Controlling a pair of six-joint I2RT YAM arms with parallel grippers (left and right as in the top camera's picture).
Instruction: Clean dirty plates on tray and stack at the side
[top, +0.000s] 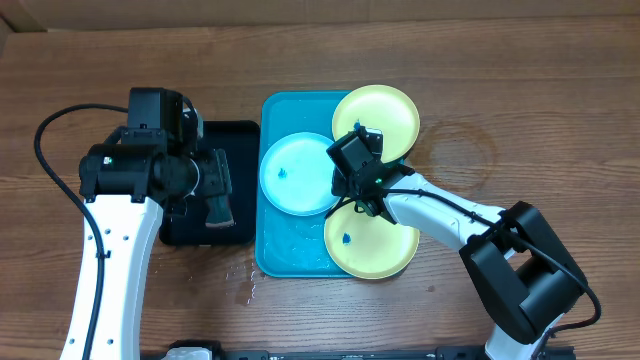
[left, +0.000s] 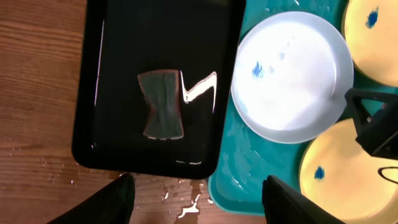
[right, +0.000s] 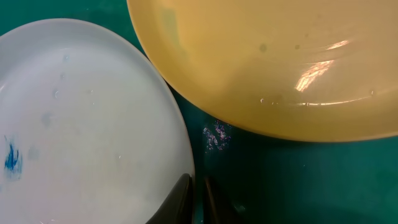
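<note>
Wooden bench (top: 100, 60): right hand (right: 196, 190) pinches cyan plate (right: 81, 124) rim on tray (right: 261, 168); left hand (left: 199, 202) spread above black tray (left: 155, 50)

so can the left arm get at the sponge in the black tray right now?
Probably yes: the left gripper hangs open over the black tray, and nothing covers the sponge.

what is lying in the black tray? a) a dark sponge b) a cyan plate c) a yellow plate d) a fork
a: the left wrist view shows a dark sponge lying flat in the black tray, with no plate or fork in it.
</note>
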